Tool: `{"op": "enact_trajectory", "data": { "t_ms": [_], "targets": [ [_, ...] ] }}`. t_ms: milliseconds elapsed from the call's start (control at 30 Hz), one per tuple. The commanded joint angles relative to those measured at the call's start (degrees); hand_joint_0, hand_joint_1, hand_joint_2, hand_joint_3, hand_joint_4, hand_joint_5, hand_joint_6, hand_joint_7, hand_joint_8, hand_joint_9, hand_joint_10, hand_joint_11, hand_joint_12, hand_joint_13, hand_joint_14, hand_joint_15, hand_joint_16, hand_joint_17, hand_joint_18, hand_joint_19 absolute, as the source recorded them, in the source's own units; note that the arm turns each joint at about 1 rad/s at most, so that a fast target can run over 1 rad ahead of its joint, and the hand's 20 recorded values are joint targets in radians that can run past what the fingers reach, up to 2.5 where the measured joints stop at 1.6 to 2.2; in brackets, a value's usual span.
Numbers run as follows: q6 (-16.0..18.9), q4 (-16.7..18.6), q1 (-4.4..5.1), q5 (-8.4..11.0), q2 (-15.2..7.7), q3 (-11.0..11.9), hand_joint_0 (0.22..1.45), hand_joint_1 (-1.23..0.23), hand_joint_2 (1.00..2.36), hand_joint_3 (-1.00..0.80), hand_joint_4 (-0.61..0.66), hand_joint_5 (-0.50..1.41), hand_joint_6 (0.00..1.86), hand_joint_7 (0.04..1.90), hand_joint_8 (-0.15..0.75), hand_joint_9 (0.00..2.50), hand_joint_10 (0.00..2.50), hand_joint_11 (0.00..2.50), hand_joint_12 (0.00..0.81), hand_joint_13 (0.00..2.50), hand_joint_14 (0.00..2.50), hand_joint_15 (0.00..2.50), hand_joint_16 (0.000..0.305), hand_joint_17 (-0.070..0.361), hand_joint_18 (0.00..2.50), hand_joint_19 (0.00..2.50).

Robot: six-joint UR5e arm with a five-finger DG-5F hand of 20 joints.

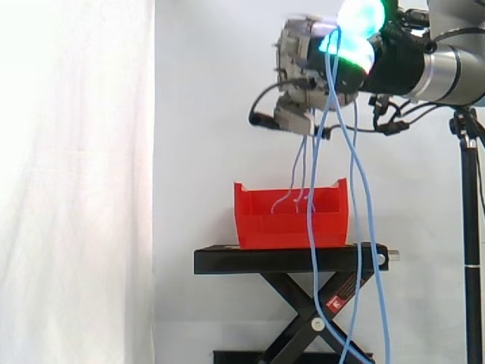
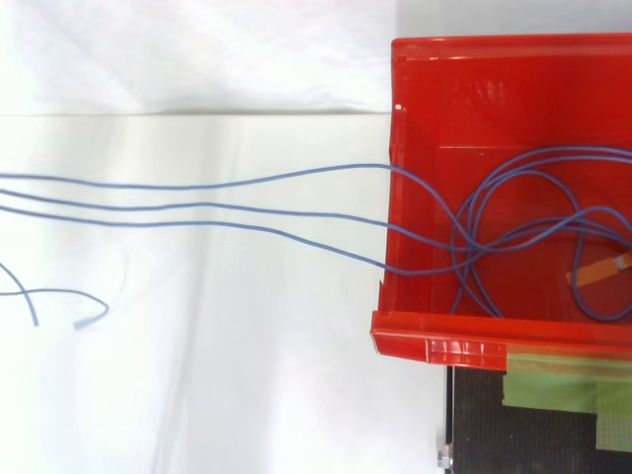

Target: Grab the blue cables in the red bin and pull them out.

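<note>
While poised high above the work, the pale, many-fingered robot hand [image 1: 309, 70] pinches the thin blue cables [image 1: 356, 168] at its glowing pads [image 1: 358, 30].
Height draws the strands up, I judge — some loops lie in the red plastic bin [image 1: 292, 225] on the black scissor stand [image 1: 288, 260], others hang past its right.

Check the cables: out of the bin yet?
Partly. The hand, raised above the bin, grips the cables; some strands hang outside, but loops lie inside it in the top view.
</note>
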Motion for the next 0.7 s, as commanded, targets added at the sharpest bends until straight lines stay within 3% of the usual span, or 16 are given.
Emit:
{"op": "enact_trajectory", "data": {
  "t_ms": [0, 233, 667],
  "targets": [
    [-3.2, -0.2, 0.00, -0.58, 0.0, 2.2, 0.89, -0.78, 1.00, -1.00, -0.03, 0.86, 0.62, 0.71, 0.222, 1.32, 0.02, 1.54, 0.291, 1.39, 0.59, 1.65, 0.049, 0.110, 0.98, 0.90],
    [-9.5, 1.3, 0.00, -2.42, 0.0, 2.6, 0.85, -0.80, 1.00, -1.00, 0.00, 0.82, 0.65, 0.69, 0.221, 1.31, 0.02, 1.54, 0.298, 1.38, 0.60, 1.65, 0.049, 0.111, 0.98, 0.91],
    [-10.0, 2.0, -0.18, -2.25, 0.0, 2.2, 0.82, -0.81, 1.00, -1.00, 0.01, 0.82, 0.66, 0.68, 0.225, 1.30, 0.02, 1.54, 0.301, 1.37, 0.59, 1.62, 0.051, 0.115, 0.97, 0.90]
  ]
}}
